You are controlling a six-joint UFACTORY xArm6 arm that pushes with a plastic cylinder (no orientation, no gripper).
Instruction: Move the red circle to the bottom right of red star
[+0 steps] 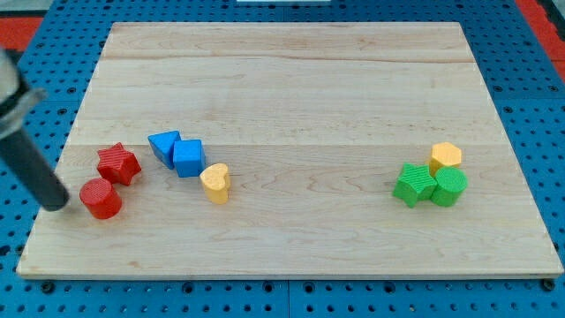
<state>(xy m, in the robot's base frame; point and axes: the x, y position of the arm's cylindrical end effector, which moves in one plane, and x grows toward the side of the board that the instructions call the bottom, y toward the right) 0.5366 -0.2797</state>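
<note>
one red circle (pixel 101 199) near board's (pixel 282 88) left edge, my tip (pixel 58 204) beside

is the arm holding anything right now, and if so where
Nothing is held. My tip only pushes; it sits just off the red circle toward the view's left, and contact cannot be told. The red star is untouched.

bright, even light with soft short shadows under the blocks; the rod (pixel 26 146) at the view's left is motion-blurred.
</note>
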